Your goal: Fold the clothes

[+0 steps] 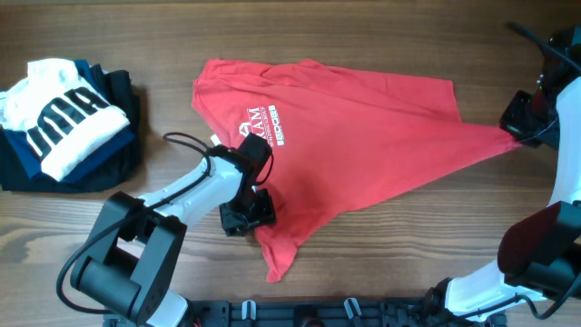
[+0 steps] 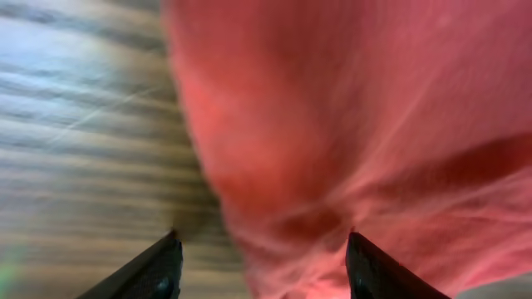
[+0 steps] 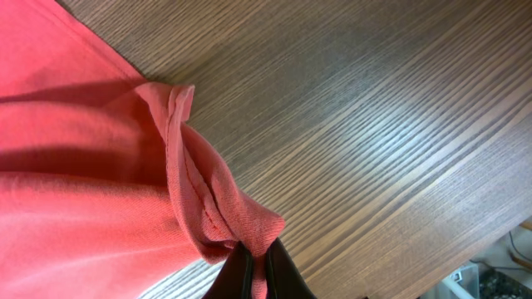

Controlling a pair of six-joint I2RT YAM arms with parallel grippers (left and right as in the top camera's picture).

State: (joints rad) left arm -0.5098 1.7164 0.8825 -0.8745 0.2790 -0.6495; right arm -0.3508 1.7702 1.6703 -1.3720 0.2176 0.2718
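I see the shirt (image 1: 354, 127) spread on the desk (image 1: 408, 263), tapering to a point at its right end, where my right claw (image 3: 253, 267) is clamped on a bunched corner. My left claw (image 1: 247, 213) sits at the shirt's lower left edge, jaws wide, red cloth between them. A pile (image 1: 68, 123) of other clothes lies well left of the shirt.

T-shirt (image 1: 363, 118): red cloth, looked matt and soft, fine knit, creased where bunched. Its lettering (image 1: 263, 127): flat white print. Table (image 1: 390, 263): brown wood grain, smooth, showed faint sheen. Left gripper (image 1: 247, 211): black plastic, looked matt. Left arm shell (image 1: 182, 193): white plastic, slightly glossy. White garment (image 1: 64, 118): cloth, matt, black printed letters.
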